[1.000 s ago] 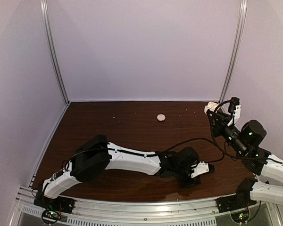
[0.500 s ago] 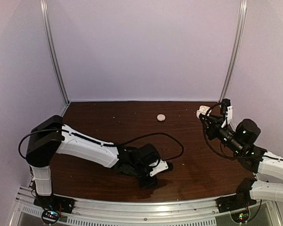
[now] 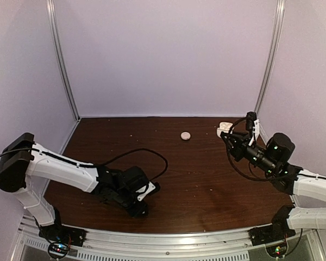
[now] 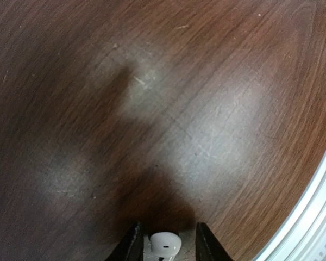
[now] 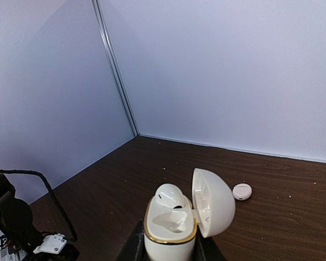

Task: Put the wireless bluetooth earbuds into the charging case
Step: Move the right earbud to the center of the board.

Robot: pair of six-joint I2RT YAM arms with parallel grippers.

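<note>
My right gripper [image 3: 232, 137] is shut on the white charging case [image 3: 224, 126] and holds it upright above the table's back right. In the right wrist view the case [image 5: 171, 239] has its lid open, hinged to the right. One white earbud [image 5: 169, 196] sits in the far slot; the near slot is empty. My left gripper [image 3: 141, 205] is low over the table near the front edge, left of centre. In the left wrist view the second white earbud [image 4: 164, 242] sits between its fingers [image 4: 131, 246], lying loose on the wood.
A flat pale pink disc [image 3: 185, 135] lies on the dark wooden table [image 3: 195, 179] near the back middle; it also shows in the right wrist view [image 5: 242, 191]. Purple walls close three sides. A metal rail [image 3: 168, 239] runs along the front edge, close to the left gripper.
My left arm has swung from front right to front left along the near edge. My right gripper has carried the case a little to the left.
</note>
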